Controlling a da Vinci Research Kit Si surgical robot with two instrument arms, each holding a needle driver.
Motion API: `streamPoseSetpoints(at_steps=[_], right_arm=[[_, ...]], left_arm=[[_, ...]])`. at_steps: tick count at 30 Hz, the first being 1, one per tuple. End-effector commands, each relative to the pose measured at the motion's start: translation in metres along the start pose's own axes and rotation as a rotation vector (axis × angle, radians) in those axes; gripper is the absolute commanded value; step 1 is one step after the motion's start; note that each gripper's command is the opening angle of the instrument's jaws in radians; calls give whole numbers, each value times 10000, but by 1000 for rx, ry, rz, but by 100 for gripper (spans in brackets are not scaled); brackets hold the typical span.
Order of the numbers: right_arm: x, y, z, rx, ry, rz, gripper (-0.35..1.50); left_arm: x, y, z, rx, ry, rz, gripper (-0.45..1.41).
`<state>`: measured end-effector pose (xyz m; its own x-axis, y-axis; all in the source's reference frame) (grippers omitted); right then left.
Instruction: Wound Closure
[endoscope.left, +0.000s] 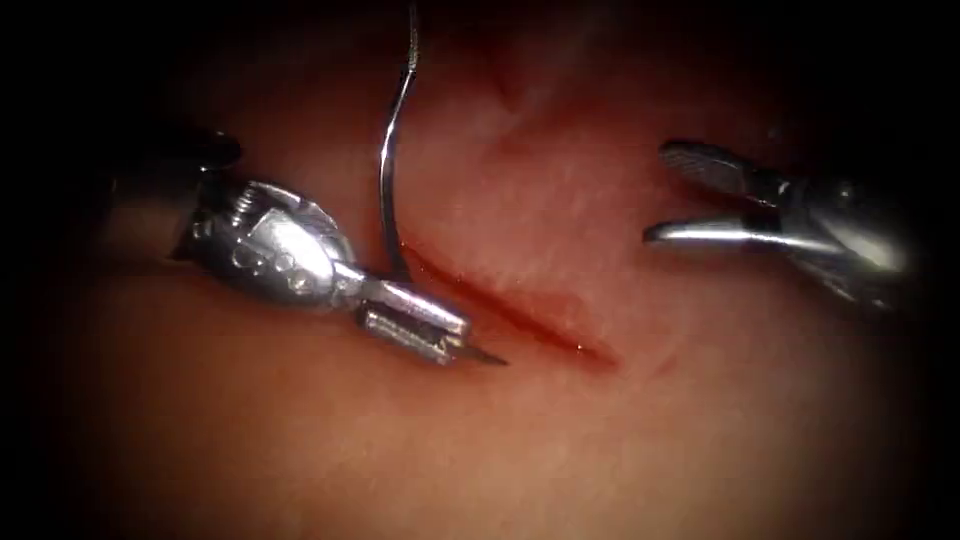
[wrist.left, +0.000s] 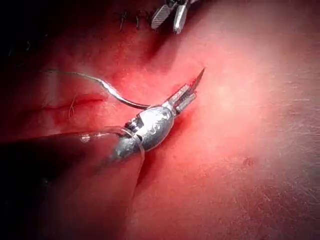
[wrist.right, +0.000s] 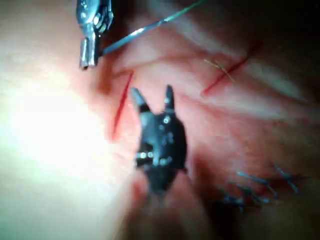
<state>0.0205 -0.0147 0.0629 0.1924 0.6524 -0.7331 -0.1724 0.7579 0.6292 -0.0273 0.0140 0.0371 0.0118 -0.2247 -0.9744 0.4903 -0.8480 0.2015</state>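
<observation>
The left tool (endoscope.left: 425, 325) lies at centre-left of the endoscope frame, jaws pinching the needle (endoscope.left: 385, 170) just behind its point, which juts past them at the left edge of the cut (endoscope.left: 520, 310). The needle's curve rises free of the tissue (endoscope.left: 500, 450) toward the frame's top. The right tool (endoscope.left: 670, 195) hovers at right, jaws spread and holding nothing.

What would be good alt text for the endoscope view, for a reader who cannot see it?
The left tool holds the curved needle near its tip, jaws shut, over the left end of the cut in the tissue. The needle's body arcs upward, out of the tissue. The right tool is right of the cut, jaws open, holding nothing.
</observation>
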Motion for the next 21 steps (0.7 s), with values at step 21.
streamPoseSetpoints(at_steps=[21], right_arm=[[-22, -14, 112, 324, 156, 279, 66]], left_arm=[[3, 4, 24, -39, 73, 102, -45]])
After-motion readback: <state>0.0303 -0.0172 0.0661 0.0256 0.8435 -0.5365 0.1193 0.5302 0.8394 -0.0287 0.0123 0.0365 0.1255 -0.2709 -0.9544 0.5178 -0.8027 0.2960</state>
